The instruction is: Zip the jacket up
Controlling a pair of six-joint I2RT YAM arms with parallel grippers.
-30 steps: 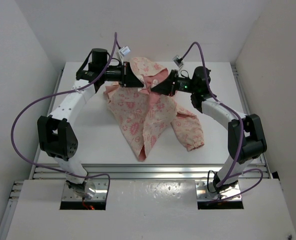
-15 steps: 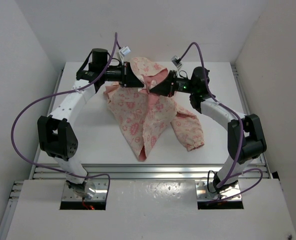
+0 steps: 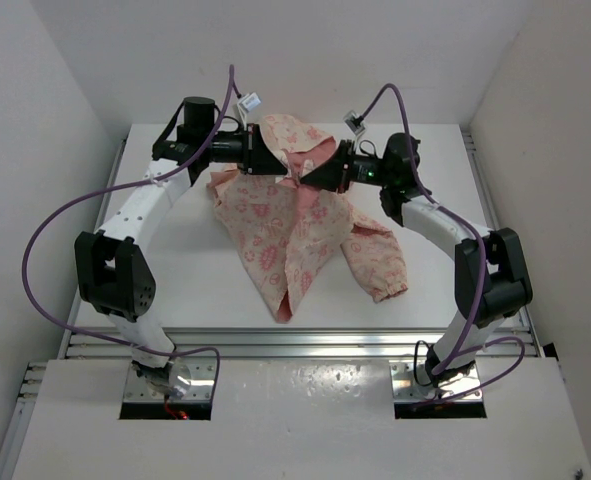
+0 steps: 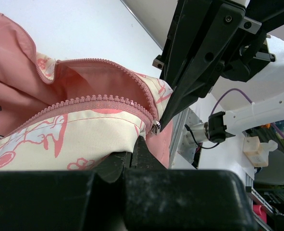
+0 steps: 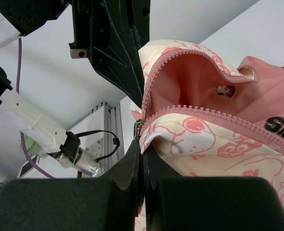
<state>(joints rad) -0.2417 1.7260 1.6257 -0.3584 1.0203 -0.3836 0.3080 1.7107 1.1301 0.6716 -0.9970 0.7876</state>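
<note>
At table (image 3: 175, 285) far end, L gripper (image 4: 140, 142) & R gripper (image 5: 142, 145) each pinch floral jacket (image 3: 285, 240) by toothed pink zipper (image 4: 93, 100).

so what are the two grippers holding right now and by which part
Both hold the cream, pink-floral hooded jacket at the end of its pink zipper: the left gripper and right gripper pinch the fabric edge beside the metal slider.

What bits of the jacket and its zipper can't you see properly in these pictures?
Top view: where the jaws pinch the jacket, too small and covered by bunched fabric.
Top view: one sleeve shows; the second cannot be picked out among the folds.
Left wrist view: zipper slider, only a metal sliver peeks out between fabric and jaws.
Right wrist view: black lettering, cut off by the right edge.
</note>
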